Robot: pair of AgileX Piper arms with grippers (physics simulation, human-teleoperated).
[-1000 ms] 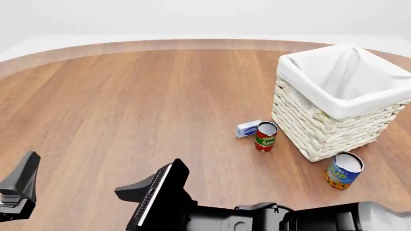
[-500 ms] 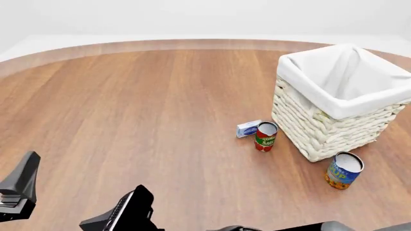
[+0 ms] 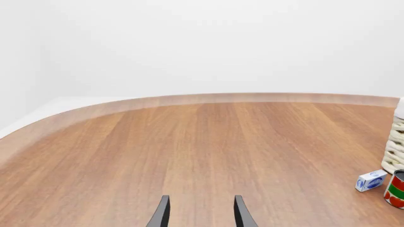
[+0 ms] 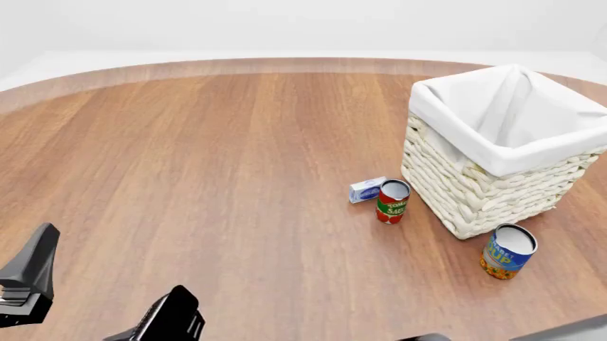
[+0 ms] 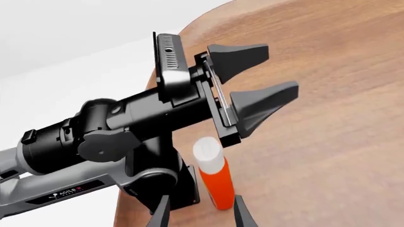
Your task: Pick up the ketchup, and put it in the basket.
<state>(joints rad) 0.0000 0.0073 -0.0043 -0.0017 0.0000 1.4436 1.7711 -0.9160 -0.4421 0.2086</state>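
Observation:
The ketchup [image 5: 213, 178], a red bottle with a white cap, shows only in the right wrist view. It stands by the table's edge next to the left arm's base. My right gripper [image 5: 200, 216] is open, and the bottle stands just ahead of the gap between its fingertips. In the front view the right gripper [image 4: 169, 320] sits low at the near left and the ketchup is out of frame. My left gripper [image 3: 200, 218] is open and holds nothing; it also shows as the left gripper [image 5: 283, 67] above the bottle. The basket [image 4: 474, 192] stands at the far right.
A red-and-green tomato sauce can [image 4: 391, 201] and a small blue-white box [image 4: 367, 190] sit just left of the basket. A blue-and-yellow can [image 4: 507, 251] stands in front of it. The table edge runs close beside the ketchup.
My right arm has swung left and down, nearly leaving the front view's bottom edge. The left gripper, basket and cans have not moved.

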